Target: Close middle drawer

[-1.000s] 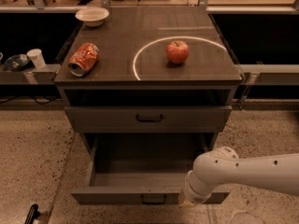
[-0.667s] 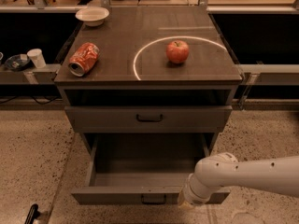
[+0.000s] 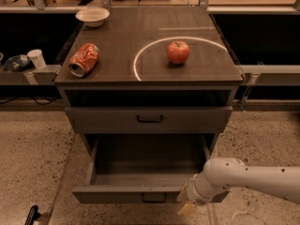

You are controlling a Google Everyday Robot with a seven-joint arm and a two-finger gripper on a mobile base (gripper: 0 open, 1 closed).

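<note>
Two drawer fronts show below the worktop [image 3: 117, 41]. The upper drawer [image 3: 103, 120] sits in or nearly in, at mid-frame. The middle drawer [image 3: 117, 194] is pulled far out toward the bottom of the frame, and its bare inside is open to view. Any lowest drawer is hidden beneath it.

The claw [image 3: 187, 205] is at the bottom of the frame, right of centre, on the end of a white arm that comes in from the lower right corner. It is at the right end of the middle drawer's front, just right of the dark handle [image 3: 153, 198], and seems to touch or nearly touch that front. It is wide apart, though the wrist covers most of it.

As I judge it, the task is hardly begun. The arm is placed for a push, but the drawer is out almost its full travel. What is left is the whole shove inward until the front lies flush with the cabinet. Pushing so far right of the handle could skew the box in its runners.

On the worktop lie an apple [image 3: 178, 51] inside a white ring, a crushed can [image 3: 84, 60] at the left edge, and a bowl [image 3: 93, 16] at the upper left. None of them is in the way.
</note>
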